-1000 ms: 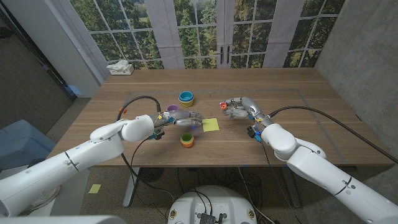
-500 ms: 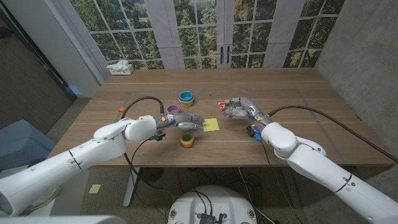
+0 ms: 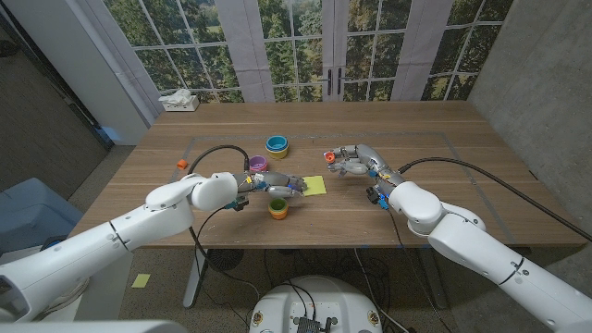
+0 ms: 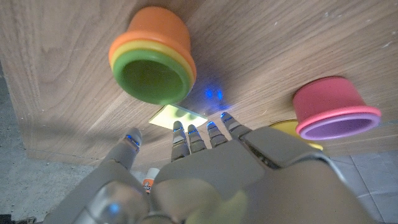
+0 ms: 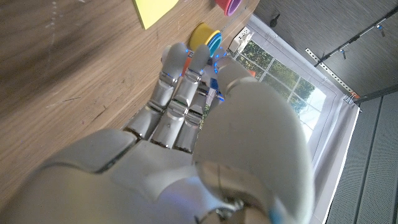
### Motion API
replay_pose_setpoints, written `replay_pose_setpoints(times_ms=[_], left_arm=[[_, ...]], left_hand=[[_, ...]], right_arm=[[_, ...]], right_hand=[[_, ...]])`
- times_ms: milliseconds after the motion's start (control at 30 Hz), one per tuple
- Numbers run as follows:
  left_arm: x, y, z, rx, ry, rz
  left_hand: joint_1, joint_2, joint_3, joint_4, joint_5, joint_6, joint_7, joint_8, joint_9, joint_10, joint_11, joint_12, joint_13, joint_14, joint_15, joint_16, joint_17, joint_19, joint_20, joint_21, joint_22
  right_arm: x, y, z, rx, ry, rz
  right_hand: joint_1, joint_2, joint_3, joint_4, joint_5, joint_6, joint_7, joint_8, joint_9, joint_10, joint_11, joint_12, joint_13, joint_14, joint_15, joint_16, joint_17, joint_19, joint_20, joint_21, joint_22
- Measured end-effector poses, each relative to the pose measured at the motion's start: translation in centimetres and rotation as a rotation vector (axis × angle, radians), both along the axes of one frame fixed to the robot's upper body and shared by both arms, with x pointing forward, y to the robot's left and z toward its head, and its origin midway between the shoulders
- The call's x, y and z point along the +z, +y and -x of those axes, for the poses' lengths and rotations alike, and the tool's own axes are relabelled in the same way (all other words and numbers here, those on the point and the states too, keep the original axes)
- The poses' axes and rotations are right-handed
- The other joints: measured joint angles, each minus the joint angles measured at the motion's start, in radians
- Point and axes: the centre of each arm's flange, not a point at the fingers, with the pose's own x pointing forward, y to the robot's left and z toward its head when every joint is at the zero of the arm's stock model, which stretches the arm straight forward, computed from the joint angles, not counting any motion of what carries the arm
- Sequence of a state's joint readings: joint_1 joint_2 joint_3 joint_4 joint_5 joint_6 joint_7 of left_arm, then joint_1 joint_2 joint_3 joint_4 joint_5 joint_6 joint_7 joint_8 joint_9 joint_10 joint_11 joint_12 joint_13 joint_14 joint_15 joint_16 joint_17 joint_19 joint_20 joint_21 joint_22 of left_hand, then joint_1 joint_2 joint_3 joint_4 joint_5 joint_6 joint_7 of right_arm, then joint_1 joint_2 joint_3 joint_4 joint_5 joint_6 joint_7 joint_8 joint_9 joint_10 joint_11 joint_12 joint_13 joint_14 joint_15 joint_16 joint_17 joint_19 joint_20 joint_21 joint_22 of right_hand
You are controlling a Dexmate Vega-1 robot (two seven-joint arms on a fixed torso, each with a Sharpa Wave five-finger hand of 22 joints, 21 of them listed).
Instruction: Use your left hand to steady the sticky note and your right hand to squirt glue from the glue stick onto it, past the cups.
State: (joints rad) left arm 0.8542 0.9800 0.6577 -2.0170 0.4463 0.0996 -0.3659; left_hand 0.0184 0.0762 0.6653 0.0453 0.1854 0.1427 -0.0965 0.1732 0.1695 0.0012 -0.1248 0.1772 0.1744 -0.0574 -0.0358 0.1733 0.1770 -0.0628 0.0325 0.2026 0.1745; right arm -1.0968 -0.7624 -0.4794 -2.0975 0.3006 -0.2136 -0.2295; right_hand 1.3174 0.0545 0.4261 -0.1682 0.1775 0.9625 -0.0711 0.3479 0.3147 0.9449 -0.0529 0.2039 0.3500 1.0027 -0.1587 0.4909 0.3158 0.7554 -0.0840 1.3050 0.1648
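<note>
A yellow sticky note [image 3: 314,186] lies on the wooden table [image 3: 444,199] between both hands. My left hand [image 3: 276,183] stretches along the table with its fingers spread, their tips at the note's left edge; it holds nothing. In the left wrist view the fingertips [image 4: 186,132] lie over the edge of the sticky note [image 4: 180,116]. My right hand [image 3: 353,161] hovers just right of the note and grips the glue stick [image 3: 328,156], its orange tip pointing up. The right wrist view has that hand [image 5: 186,124] wrapped around the glue stick [image 5: 213,87], with the sticky note [image 5: 155,9] beyond.
Three cup stacks ring my left hand: blue-yellow [image 3: 277,145] behind, purple-pink [image 3: 256,163] beside it, orange-green [image 3: 278,208] in front near the table edge. A small orange piece [image 3: 181,164] lies at the left. A tissue box [image 3: 178,102] sits at the far left corner.
My left arm has slid right, bringing its fingertips onto the note's left edge. My right hand with the glue stick has edged slightly left.
</note>
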Motion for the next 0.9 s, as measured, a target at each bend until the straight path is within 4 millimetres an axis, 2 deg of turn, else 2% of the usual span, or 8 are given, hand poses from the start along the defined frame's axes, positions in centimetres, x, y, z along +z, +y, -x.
replay_pose_setpoints(times_ms=[267, 433, 567, 900], left_arm=[[-0.2, -0.3, -0.2, 0.013, 0.006, -0.021], [-0.2, -0.6, -0.3, 0.016, 0.008, -0.032], [-0.2, -0.8, -0.5, 0.018, 0.011, -0.041], [0.0, -1.7, -1.0, 0.035, 0.021, -0.08]], left_hand=[[-0.006, -0.006, -0.011, 0.012, 0.0, -0.012, 0.007, 0.0, 0.001, -0.009, -0.006, 0.0, 0.0, 0.0, 0.0, 0.0, 0.002, -0.018, 0.006, -0.008, 0.0], [-0.009, -0.004, -0.015, 0.024, 0.0, -0.044, -0.002, -0.007, -0.001, -0.045, -0.006, 0.0, 0.0, -0.017, 0.002, 0.0, 0.002, -0.039, 0.01, -0.008, 0.005], [-0.012, -0.001, -0.017, 0.033, 0.0, -0.061, -0.014, -0.007, -0.002, -0.063, -0.019, 0.0, 0.0, -0.027, 0.002, 0.0, 0.001, -0.043, 0.011, -0.008, 0.005], [-0.015, -0.004, -0.025, 0.05, 0.0, -0.069, -0.012, -0.004, -0.005, -0.066, -0.016, 0.004, 0.0, -0.044, 0.009, 0.0, 0.003, -0.075, 0.013, -0.015, 0.008]], right_arm=[[0.2, 0.2, -0.4, 0.027, 0.016, -0.002], [0.3, 0.2, -0.6, 0.036, 0.021, 0.0], [0.5, 0.3, -0.9, 0.047, 0.026, 0.001], [0.7, 0.3, -1.2, 0.063, 0.032, -0.003]], right_hand=[[0.0, 0.0, -0.001, 0.001, 0.0, 0.0, 0.0, -0.004, 0.0, 0.0, 0.0, 0.004, -0.005, 0.0, 0.0, 0.0, 0.0, 0.004, 0.004, 0.0, 0.0], [0.0, 0.0, -0.001, 0.001, -0.001, 0.0, 0.0, -0.002, 0.003, 0.0, 0.0, 0.004, -0.005, 0.0, 0.0, 0.0, 0.0, 0.004, 0.004, 0.0, 0.0], [0.0, 0.0, -0.002, 0.001, -0.001, 0.0, 0.0, -0.002, 0.004, 0.0, 0.0, 0.004, -0.005, 0.0, 0.0, 0.001, 0.0, 0.004, 0.004, 0.0, 0.0], [0.0, 0.0, -0.003, 0.0, -0.001, 0.0, 0.0, -0.002, 0.003, 0.0, 0.0, 0.004, -0.004, 0.0, 0.0, 0.001, 0.0, 0.004, 0.004, -0.008, 0.0]])
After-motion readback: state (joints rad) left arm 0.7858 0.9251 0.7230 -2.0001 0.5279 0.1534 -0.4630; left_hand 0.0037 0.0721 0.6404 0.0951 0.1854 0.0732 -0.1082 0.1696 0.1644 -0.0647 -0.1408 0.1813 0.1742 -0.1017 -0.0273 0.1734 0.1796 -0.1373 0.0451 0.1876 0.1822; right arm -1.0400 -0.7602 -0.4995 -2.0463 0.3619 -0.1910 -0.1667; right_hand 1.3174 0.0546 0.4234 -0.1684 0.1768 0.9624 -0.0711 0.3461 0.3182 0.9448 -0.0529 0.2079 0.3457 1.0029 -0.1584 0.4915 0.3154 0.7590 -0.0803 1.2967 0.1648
